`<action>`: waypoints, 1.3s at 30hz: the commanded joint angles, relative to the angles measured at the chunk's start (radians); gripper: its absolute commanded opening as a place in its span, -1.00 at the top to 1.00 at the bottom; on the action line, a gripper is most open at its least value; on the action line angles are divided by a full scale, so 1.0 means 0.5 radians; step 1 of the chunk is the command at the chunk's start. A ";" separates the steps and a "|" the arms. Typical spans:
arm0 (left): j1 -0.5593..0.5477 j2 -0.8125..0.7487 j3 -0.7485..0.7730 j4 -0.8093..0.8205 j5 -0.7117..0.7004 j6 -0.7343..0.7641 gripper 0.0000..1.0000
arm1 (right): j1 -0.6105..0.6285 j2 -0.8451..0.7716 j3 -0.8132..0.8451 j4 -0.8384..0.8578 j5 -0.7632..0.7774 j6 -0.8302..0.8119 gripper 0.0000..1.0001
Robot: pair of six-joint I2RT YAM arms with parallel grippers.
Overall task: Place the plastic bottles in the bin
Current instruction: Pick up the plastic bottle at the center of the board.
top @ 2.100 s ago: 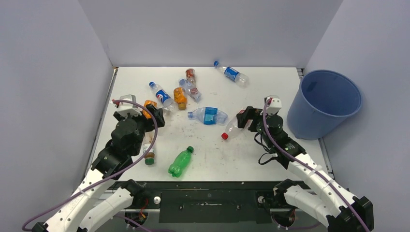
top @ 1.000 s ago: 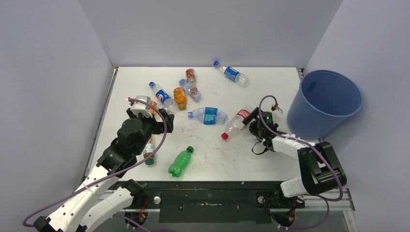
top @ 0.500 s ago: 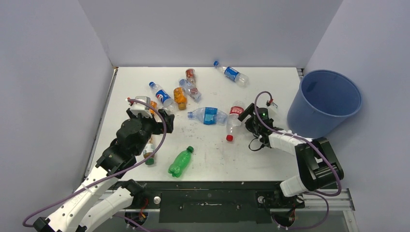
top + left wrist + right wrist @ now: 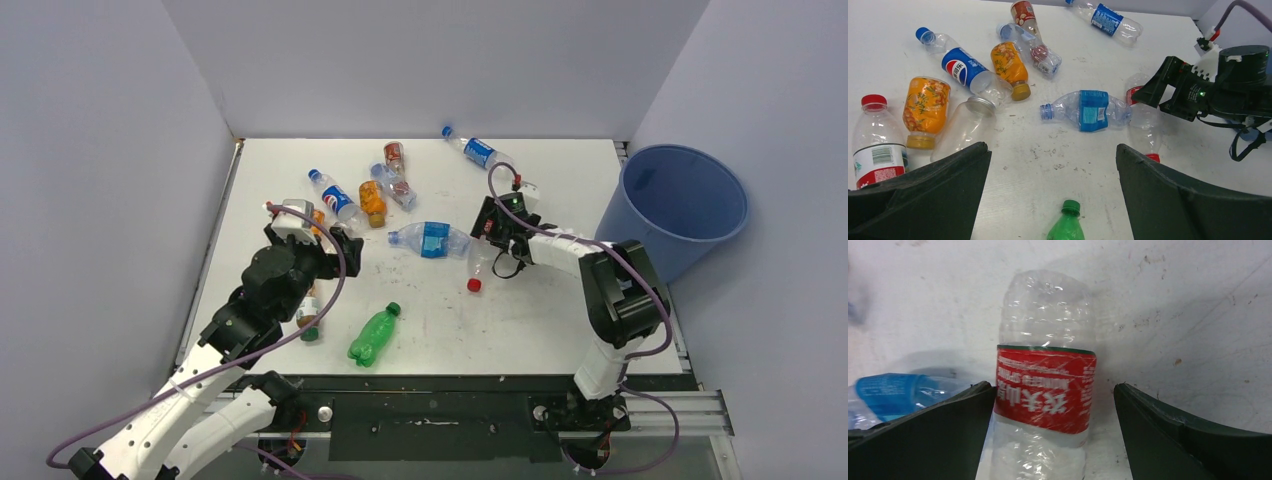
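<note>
A clear bottle with a red label [image 4: 1045, 390] and red cap [image 4: 473, 285] lies on the white table. My right gripper [image 4: 1053, 386] is open and straddles it: the left finger touches its side and the right finger stands apart. In the top view the right gripper [image 4: 497, 228] sits over that bottle's base. The blue bin [image 4: 680, 210] stands at the right edge. My left gripper [image 4: 1052, 146] hangs open above bare table, with a green bottle [image 4: 1066, 227] just below it. A crushed blue-label bottle [image 4: 1088, 110] lies beside the red-label one.
Several more bottles lie at the back left: a Pepsi bottle [image 4: 335, 198], orange bottles [image 4: 372, 203], and a blue-label one [image 4: 482, 152] near the back wall. A red-capped bottle [image 4: 875, 140] lies by the left arm. Grey walls enclose the table.
My right arm swung left and away from the bin, following the red-label bottle. That bottle turned so its cap points to the near edge. The left arm has held still over the last second.
</note>
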 commanded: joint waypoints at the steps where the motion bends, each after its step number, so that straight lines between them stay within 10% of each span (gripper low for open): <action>1: -0.014 0.017 0.051 0.067 0.033 0.040 -0.92 | 0.027 0.090 0.133 -0.129 0.076 -0.113 -0.84; 5: -0.020 0.018 0.047 0.073 0.049 0.049 -0.93 | 0.025 0.147 0.115 -0.096 0.025 -0.107 -0.96; 14: -0.023 -0.024 -0.023 0.197 0.279 0.114 -0.94 | 0.022 -0.275 -0.268 0.230 -0.088 -0.034 -0.02; 23: -0.047 -0.063 -0.213 0.693 1.416 0.089 -0.92 | 0.341 -1.552 -0.949 1.242 -0.581 0.070 0.02; 28: -0.057 -0.023 -0.320 0.990 1.900 -0.020 -0.92 | 0.535 -1.564 -1.014 1.736 -0.695 0.261 0.06; 39: -0.087 0.008 -0.358 1.083 2.025 -0.061 -0.93 | 0.978 -1.183 -0.976 2.547 -0.454 0.390 0.06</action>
